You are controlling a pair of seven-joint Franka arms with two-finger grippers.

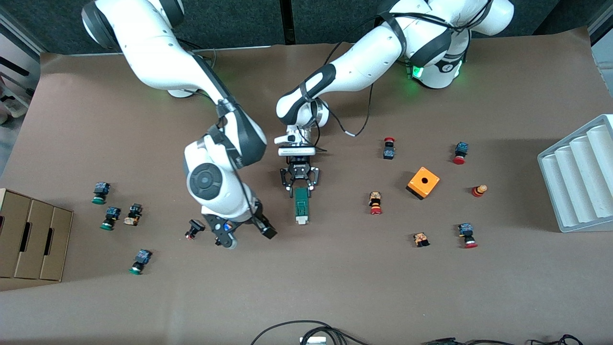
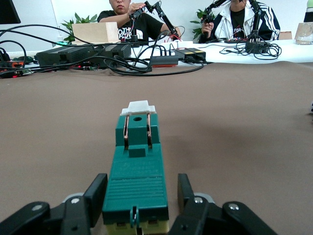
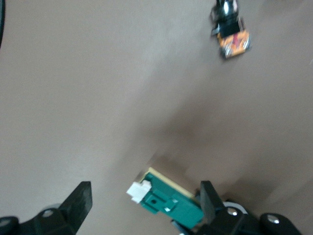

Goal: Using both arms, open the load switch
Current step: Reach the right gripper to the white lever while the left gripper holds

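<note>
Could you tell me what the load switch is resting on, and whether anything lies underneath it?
The load switch lies flat on the brown table, between the left gripper's jaws. Nothing shows beside or beneath it; its underside is covered by its own body.

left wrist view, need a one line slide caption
Left pincer straddles the base end of the green load switch lying on the brown table, white end piece pointing away.

Bare counter (image 1: 335, 268) all round load switch (image 1: 301, 206); left pincer (image 1: 300, 188) straddles its base end; right pincer (image 1: 244, 235) hangs well above.
</note>
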